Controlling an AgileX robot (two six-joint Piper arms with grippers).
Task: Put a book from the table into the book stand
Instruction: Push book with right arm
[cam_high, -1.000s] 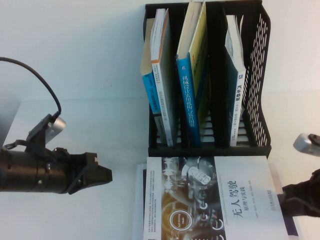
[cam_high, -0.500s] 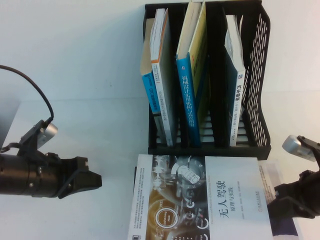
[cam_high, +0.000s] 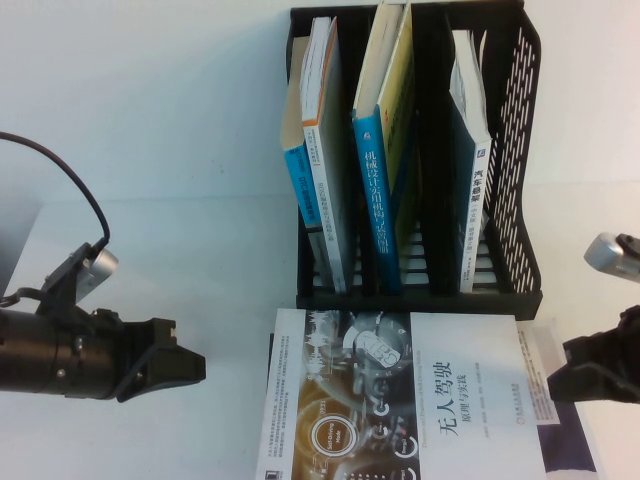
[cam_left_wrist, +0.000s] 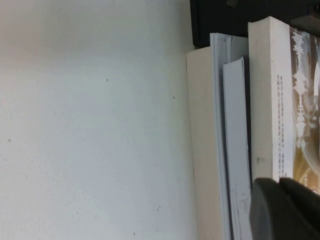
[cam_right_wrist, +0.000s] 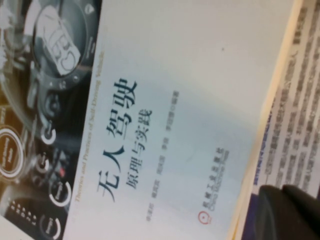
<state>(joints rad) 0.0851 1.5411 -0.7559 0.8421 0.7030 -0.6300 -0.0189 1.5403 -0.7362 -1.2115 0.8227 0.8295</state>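
One white book (cam_high: 400, 395) with circuit graphic lies flat between closed left pincer (cam_high: 190, 365) and right pincer (cam_high: 560, 382), state unclear.

Black left arm (cam_high: 60, 355), cable, seemingly silver camera.

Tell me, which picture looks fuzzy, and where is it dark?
Right wrist view: the book looks soft, its small print smeared. Left wrist view: the left gripper, shut, is a dark blur. High view: the book stand is darkest; right gripper sits shadowed beside the book.

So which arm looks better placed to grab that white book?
Probably the right: its tool sits at the book edge. The left tool, shut, hovers over the table farther off.
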